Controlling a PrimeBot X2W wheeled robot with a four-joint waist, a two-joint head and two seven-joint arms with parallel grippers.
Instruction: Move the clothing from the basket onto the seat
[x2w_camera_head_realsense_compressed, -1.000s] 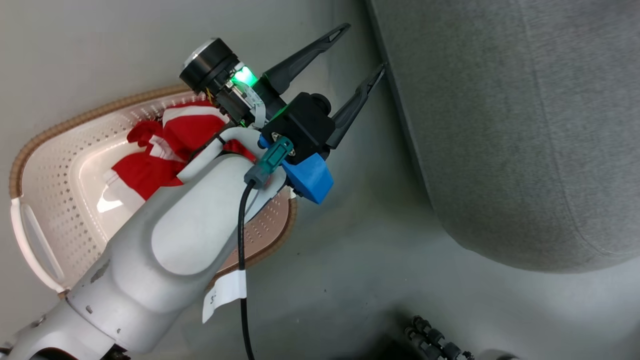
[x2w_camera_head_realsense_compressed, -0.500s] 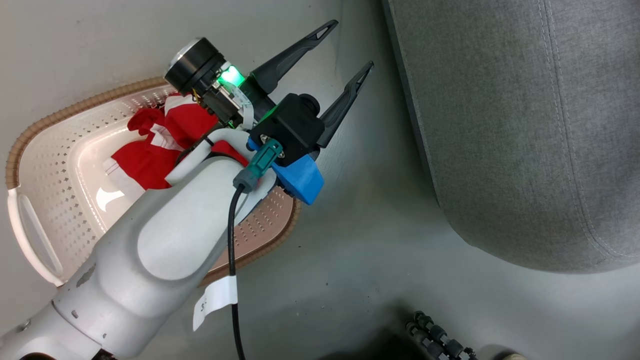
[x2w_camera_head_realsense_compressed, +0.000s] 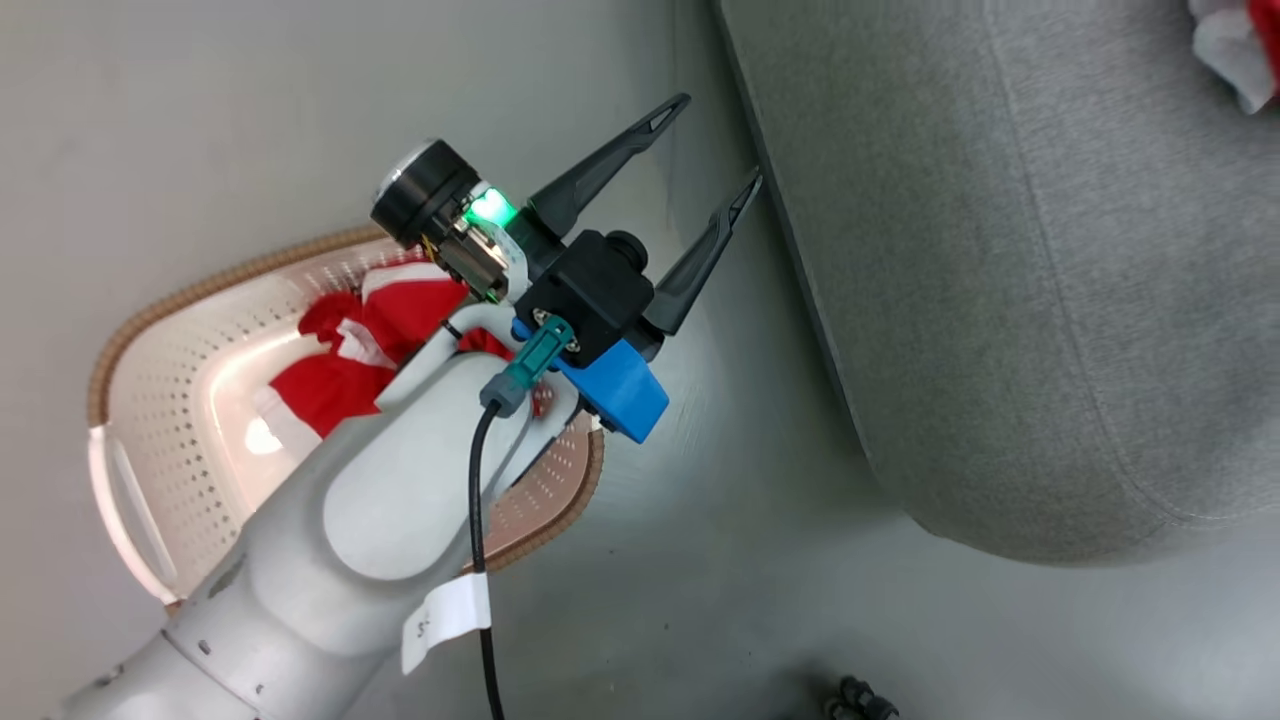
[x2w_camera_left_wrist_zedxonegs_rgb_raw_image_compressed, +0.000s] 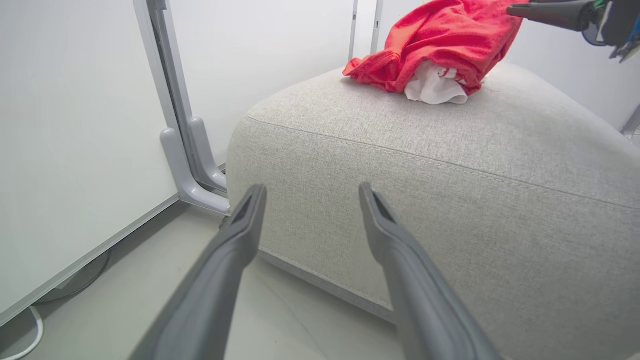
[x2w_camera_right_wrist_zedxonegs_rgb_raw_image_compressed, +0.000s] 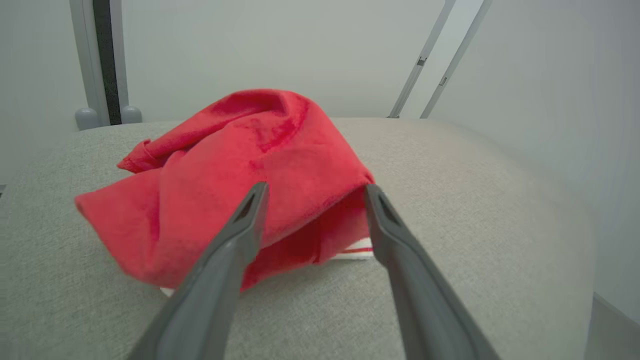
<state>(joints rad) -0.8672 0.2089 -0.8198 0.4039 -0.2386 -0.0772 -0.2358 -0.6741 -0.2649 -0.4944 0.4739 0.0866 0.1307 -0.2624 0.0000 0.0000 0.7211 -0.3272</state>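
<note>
A red garment (x2w_camera_right_wrist_zedxonegs_rgb_raw_image_compressed: 240, 165) lies on the seat (x2w_camera_right_wrist_zedxonegs_rgb_raw_image_compressed: 450, 225) — the right gripper (x2w_camera_right_wrist_zedxonegs_rgb_raw_image_compressed: 316, 189) is near it, fingers wide. The left gripper (x2w_camera_head_realsense_compressed: 718, 140) is beside the seat, also wide

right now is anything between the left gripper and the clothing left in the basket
Nothing visible blocks it. The left gripper hangs open over the floor beside the seat, fingers pointing away from the basket. The red clothing lies inside, partly hidden by the left forearm.
</note>
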